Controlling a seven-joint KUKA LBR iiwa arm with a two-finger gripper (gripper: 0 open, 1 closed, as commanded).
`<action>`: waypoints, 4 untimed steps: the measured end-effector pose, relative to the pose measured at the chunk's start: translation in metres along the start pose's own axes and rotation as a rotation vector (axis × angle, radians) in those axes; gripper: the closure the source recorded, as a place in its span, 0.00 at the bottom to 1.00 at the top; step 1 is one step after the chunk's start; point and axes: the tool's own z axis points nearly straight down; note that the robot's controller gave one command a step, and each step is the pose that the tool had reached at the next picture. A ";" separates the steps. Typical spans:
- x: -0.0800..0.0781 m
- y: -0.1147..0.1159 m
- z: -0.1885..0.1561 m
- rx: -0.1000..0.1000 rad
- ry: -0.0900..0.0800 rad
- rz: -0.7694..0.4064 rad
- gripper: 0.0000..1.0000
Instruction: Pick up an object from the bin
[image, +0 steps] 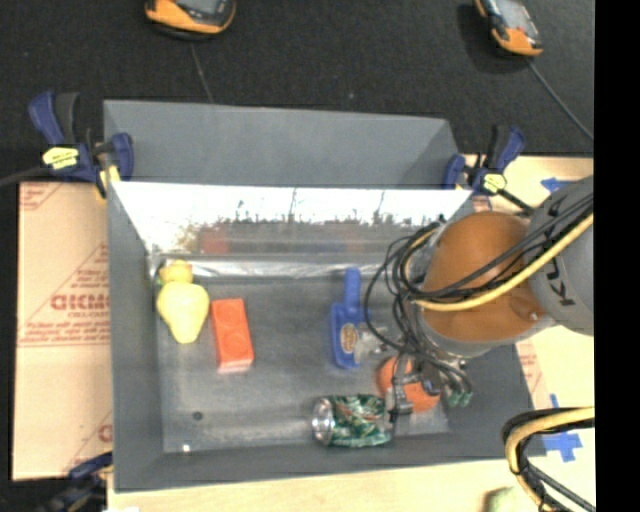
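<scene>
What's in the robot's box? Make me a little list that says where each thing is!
bin: grey metal
claw: low in the bin's lower right corner, over the orange-red thing
orange-red thing: roundish, partly hidden under the claw
crushed can: green and silver, lying just left of the claw
blue thing: mid-bin, above the can
orange block: left side
yellow toy: pear-shaped, left of the block
</scene>
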 end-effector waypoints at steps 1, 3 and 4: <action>0.001 -0.004 0.016 0.001 -0.013 -0.053 0.00; -0.006 0.020 0.086 0.004 -0.036 -0.114 0.00; -0.004 0.036 0.087 0.003 -0.030 -0.109 1.00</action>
